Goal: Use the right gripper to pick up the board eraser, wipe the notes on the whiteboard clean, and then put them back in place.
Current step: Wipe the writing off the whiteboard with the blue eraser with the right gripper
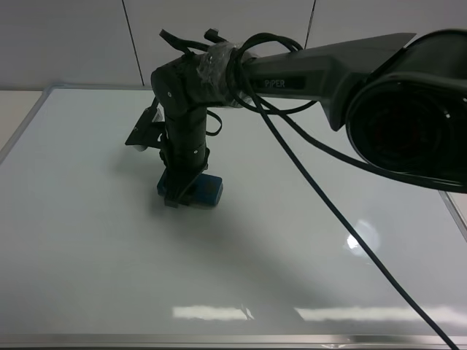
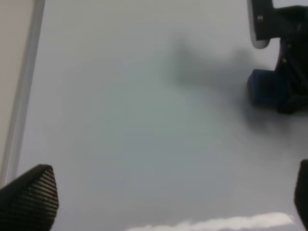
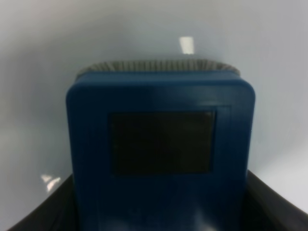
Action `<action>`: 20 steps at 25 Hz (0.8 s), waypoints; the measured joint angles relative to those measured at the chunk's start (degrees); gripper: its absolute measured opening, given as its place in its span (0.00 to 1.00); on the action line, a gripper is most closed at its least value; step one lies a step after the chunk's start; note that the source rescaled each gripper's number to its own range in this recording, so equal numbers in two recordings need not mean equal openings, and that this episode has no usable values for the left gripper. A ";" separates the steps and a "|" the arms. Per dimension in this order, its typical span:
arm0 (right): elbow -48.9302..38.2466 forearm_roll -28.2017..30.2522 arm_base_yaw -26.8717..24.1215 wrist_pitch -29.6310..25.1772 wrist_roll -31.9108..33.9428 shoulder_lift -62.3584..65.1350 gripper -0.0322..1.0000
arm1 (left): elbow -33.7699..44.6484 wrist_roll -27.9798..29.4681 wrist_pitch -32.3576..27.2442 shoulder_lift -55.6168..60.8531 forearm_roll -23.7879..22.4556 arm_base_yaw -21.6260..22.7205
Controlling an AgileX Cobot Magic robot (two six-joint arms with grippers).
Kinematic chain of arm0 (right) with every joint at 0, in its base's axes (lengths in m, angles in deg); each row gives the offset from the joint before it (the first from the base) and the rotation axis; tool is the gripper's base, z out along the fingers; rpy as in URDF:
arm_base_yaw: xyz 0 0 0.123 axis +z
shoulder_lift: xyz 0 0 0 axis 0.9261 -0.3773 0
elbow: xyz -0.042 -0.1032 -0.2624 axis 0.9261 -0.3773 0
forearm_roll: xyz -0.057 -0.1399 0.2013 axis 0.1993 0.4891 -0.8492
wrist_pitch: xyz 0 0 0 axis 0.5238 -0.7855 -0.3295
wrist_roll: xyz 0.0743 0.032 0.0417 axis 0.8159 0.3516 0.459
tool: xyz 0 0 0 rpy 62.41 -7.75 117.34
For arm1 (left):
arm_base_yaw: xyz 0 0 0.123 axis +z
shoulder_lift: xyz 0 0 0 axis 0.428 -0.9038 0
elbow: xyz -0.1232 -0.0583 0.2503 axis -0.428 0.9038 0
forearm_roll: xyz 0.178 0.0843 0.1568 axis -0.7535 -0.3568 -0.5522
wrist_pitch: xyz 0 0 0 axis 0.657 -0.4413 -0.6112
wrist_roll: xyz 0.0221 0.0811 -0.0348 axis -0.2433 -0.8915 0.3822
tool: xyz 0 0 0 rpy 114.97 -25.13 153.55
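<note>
- Right arm [image 1: 321, 69]: reaches in from the right side of the exterior view and ends left of centre.
- Wrist [image 1: 186, 124]: bends steeply downward, with cables [image 1: 292, 157] trailing from it.
- Right gripper [image 1: 177, 191]: points down, jaws clamped on the eraser [image 1: 208, 189].
- Left gripper [image 2: 163, 202]: jaws stand wide, fingertips [image 2: 29, 197] well apart.

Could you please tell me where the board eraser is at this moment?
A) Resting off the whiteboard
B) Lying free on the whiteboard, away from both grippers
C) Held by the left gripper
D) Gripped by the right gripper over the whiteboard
D: the right wrist view shows the board eraser clamped between the jaws of the right gripper, low over the whiteboard.
</note>
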State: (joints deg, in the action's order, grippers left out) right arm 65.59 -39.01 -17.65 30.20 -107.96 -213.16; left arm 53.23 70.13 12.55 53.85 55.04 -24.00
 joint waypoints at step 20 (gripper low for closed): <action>7.71 -1.20 -2.40 0.21 3.71 -3.75 0.03 | 0.00 0.00 0.00 0.00 0.00 0.00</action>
State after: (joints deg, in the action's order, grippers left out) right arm 73.30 -40.21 -20.05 30.41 -104.26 -216.91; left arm 53.23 70.13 12.55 53.85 55.04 -24.00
